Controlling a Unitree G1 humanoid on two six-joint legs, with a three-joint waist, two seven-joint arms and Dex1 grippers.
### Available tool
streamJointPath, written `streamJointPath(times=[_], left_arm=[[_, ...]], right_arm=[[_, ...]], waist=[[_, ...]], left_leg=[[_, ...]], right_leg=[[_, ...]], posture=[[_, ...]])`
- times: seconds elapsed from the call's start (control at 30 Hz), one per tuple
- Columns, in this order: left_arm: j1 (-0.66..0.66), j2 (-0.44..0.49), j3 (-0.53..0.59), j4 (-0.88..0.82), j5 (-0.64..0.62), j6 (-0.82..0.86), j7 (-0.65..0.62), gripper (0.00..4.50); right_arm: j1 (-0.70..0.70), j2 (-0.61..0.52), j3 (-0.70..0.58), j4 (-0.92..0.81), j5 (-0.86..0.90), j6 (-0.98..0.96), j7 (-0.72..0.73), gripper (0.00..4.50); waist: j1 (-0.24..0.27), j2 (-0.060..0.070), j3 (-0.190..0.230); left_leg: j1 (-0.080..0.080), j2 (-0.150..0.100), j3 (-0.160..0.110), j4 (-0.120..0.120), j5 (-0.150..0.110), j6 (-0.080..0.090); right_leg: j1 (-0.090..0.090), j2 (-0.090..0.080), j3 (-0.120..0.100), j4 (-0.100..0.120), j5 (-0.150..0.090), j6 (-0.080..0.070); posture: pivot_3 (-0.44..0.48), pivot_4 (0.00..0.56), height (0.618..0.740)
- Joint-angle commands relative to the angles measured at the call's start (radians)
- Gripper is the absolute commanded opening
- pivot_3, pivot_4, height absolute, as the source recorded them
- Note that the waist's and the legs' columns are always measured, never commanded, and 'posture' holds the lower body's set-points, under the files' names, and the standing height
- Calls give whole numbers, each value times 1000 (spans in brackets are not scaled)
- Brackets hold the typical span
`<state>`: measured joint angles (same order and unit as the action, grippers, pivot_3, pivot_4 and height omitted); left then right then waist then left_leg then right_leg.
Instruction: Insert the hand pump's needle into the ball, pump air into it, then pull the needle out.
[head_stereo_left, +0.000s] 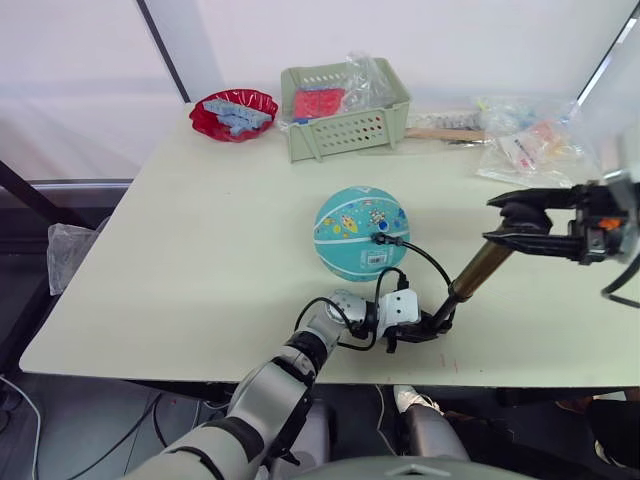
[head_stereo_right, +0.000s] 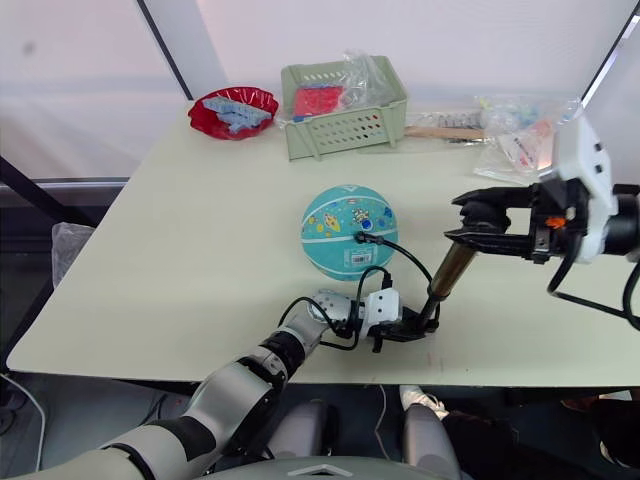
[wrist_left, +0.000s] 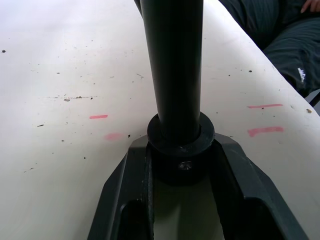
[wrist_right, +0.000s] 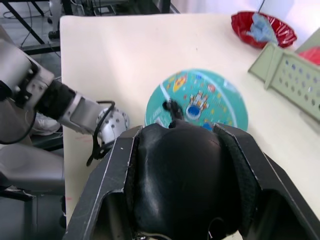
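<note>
The teal ball rests mid-table, its white label facing me. A small black fitting sits on its near right side, so the needle is hidden inside; the black hose loops from there down to the pump's base. The hand pump leans up to the right, brass body showing. My left gripper is shut on the pump's black bottom end cap at the table's front edge. My right gripper is shut on the black T-handle at the pump's top, right of the ball.
A green basket with red items and plastic bags stands at the back. A red bowl with blue pieces lies back left. Clear bags and packets lie at the back right. A person's dark trousers show beyond the table's front edge.
</note>
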<state>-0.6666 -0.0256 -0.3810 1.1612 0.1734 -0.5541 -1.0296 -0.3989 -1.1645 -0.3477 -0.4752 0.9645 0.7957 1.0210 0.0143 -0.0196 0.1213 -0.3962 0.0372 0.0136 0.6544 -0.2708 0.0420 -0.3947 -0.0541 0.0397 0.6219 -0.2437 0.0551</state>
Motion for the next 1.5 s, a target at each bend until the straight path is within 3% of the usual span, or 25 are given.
streamJointPath(times=[0.03,0.37,0.67,1.0,1.37,1.5], left_arm=[[65,42,-48,107,83,53,3,1081],[64,38,-48,109,82,54,9,1081],[68,42,-43,110,80,56,14,1081],[67,41,-42,110,83,55,15,1081],[64,41,-40,112,82,58,14,1081],[64,39,-39,113,83,58,13,1081]], right_arm=[[-65,-50,-124,26,55,19,3,1655],[91,17,-37,-43,-60,-36,-3,1655],[283,153,166,-19,-329,-272,-22,1655],[343,313,366,89,-561,-469,-81,1655],[268,280,258,32,-457,-417,-49,1655],[152,173,115,-28,-267,-264,-20,1655]], waist=[[0,0,0],[0,0,-2],[-3,-12,-13],[-4,-17,-15],[-1,-11,-9],[0,-1,1]], left_leg=[[0,0,0,0,0,0],[0,0,0,0,0,0],[4,1,0,0,0,0],[15,2,0,-1,0,0],[14,1,1,-1,0,0],[12,0,1,-1,0,0]], right_leg=[[0,0,0,0,0,0],[0,0,0,0,0,0],[3,4,1,1,0,0],[11,5,1,1,-1,0],[12,3,1,1,-1,0],[10,2,1,1,0,0]], posture=[[0,150,736],[0,150,736],[0,150,736],[0,150,736],[0,150,736],[0,150,736]])
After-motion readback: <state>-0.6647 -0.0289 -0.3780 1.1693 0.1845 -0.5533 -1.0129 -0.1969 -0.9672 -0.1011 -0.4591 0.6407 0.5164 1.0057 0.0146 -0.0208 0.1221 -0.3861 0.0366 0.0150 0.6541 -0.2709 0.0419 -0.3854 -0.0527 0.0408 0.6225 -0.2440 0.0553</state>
